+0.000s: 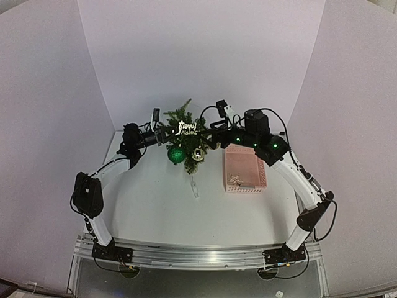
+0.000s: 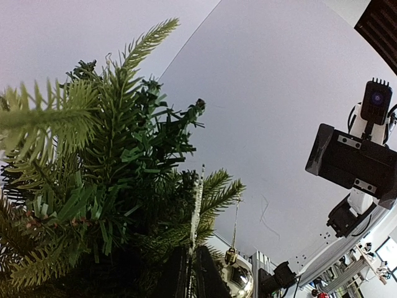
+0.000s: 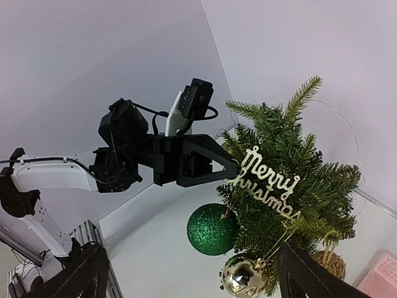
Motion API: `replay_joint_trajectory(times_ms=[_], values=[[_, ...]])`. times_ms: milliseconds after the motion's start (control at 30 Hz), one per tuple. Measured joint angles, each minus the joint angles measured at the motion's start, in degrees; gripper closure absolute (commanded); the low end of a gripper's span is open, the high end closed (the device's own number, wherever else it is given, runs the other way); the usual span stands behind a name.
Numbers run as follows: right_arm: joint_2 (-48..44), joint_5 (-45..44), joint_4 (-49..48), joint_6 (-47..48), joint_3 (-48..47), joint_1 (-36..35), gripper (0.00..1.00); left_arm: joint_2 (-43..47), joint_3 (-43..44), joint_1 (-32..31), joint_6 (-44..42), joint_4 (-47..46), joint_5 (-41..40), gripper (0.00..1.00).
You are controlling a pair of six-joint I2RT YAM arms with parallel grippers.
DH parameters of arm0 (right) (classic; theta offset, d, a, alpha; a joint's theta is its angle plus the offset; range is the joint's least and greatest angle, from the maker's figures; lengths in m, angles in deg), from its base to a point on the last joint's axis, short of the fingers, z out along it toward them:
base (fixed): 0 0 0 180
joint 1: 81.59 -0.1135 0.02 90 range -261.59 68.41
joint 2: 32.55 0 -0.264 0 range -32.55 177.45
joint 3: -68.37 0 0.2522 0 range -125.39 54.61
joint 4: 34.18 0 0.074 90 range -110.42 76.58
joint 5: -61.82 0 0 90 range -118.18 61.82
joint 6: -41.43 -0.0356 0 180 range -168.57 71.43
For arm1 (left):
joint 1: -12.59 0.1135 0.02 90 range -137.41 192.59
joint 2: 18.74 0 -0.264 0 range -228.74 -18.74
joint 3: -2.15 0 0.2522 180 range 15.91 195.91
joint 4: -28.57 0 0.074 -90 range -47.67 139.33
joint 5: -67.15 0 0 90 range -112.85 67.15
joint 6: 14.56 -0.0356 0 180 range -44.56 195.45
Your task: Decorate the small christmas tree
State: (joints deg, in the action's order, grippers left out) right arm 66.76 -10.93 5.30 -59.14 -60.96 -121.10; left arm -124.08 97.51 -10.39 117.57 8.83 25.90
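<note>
The small christmas tree (image 1: 184, 118) stands at the back middle of the table, dark green and bushy. On it hang a glittery "Merry Christmas" sign (image 3: 268, 180), a green glitter ball (image 3: 213, 228) and a shiny gold ball (image 3: 240, 277). My left gripper (image 3: 234, 167) reaches in from the left, shut on the left end of the sign. In the left wrist view the sign (image 2: 197, 205) shows edge-on, rising from between the closed fingers (image 2: 177, 273). My right gripper (image 3: 195, 282) is wide open just right of the tree, holding nothing, its fingers (image 3: 80, 273) spread either side of the lower branches.
A pink basket (image 1: 260, 171) sits right of the tree with a pale star ornament (image 1: 234, 180) inside. A small clear piece (image 1: 195, 186) lies on the table in front of the tree. A brown woven ball (image 3: 329, 264) hangs low on the tree. White walls enclose the table.
</note>
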Motion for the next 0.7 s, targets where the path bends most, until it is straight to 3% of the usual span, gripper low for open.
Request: replay_joint_trajectory(times_ms=[233,700], values=[[0.0,0.7,-0.1,0.0,0.0,0.0,0.08,0.0,0.0,0.0,-0.3,0.4,0.8,0.85],[0.0,2.4,-0.4,-0.3,0.0,0.0,0.09,0.0,0.0,0.0,-1.7,1.2,2.8,0.49]])
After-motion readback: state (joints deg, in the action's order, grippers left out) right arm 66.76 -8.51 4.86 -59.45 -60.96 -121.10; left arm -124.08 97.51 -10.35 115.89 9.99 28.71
